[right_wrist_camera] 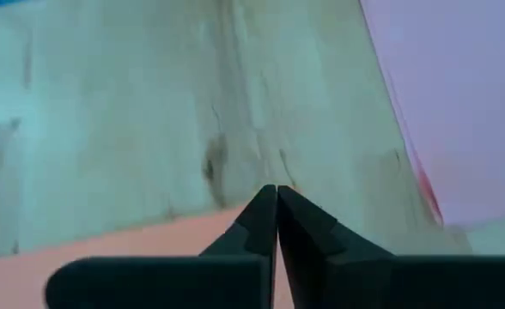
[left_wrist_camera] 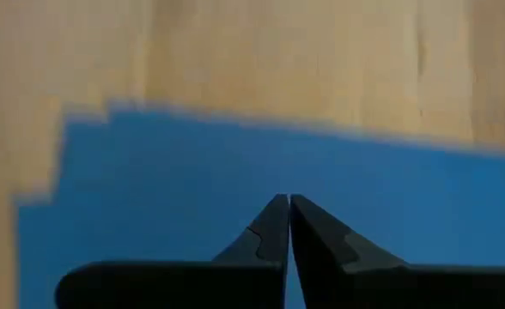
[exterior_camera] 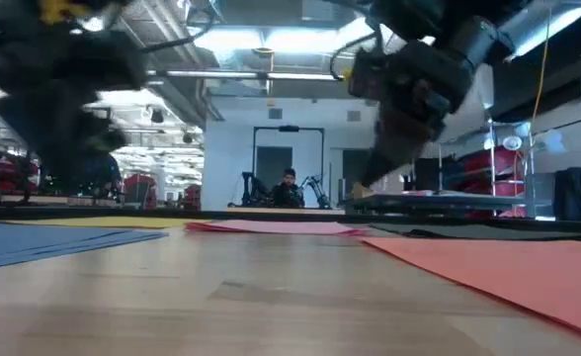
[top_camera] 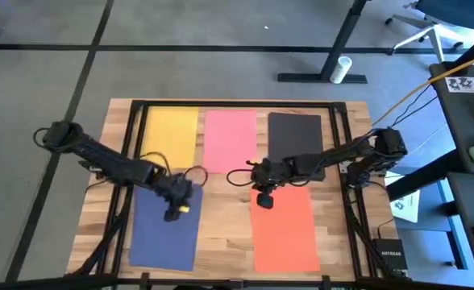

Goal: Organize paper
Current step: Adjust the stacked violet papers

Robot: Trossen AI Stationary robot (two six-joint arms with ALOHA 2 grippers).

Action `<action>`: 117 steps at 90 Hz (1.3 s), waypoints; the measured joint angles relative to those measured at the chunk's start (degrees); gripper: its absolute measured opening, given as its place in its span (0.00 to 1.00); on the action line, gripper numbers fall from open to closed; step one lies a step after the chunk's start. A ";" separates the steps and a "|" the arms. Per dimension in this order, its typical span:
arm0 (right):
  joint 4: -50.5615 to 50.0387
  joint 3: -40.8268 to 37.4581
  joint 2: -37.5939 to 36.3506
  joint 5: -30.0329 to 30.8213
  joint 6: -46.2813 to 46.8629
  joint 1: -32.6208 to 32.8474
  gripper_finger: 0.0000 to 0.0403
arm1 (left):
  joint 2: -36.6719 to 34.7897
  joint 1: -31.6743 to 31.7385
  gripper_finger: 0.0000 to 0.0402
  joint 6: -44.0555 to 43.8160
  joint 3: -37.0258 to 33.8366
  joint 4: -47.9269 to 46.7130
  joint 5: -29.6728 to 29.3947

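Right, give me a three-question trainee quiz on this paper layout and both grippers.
1. True or false: the black sheet lies in the far row beside the pink sheet.
2. Which sheet is the left gripper over? A) yellow sheet B) navy blue sheet C) pink sheet
3. Fill in: the right gripper, fingers together, sits at the far edge of the ___ sheet.

Key: 1 true; 2 B; 3 orange.

Left tool [top_camera: 175, 211] and right tool [top_camera: 264, 199] closed, empty.
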 joint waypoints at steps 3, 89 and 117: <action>-0.35 0.71 0.74 -0.29 -0.38 0.00 0.00 | 0.18 -1.50 0.00 -1.98 0.00 -2.09 -0.81; -1.21 5.01 4.31 -1.47 -1.47 0.00 0.00 | 10.79 2.81 0.00 0.57 2.49 10.71 -8.91; 0.06 5.01 4.31 -1.43 -1.48 0.00 0.00 | 7.06 -5.08 0.00 -6.57 6.92 -12.97 -8.41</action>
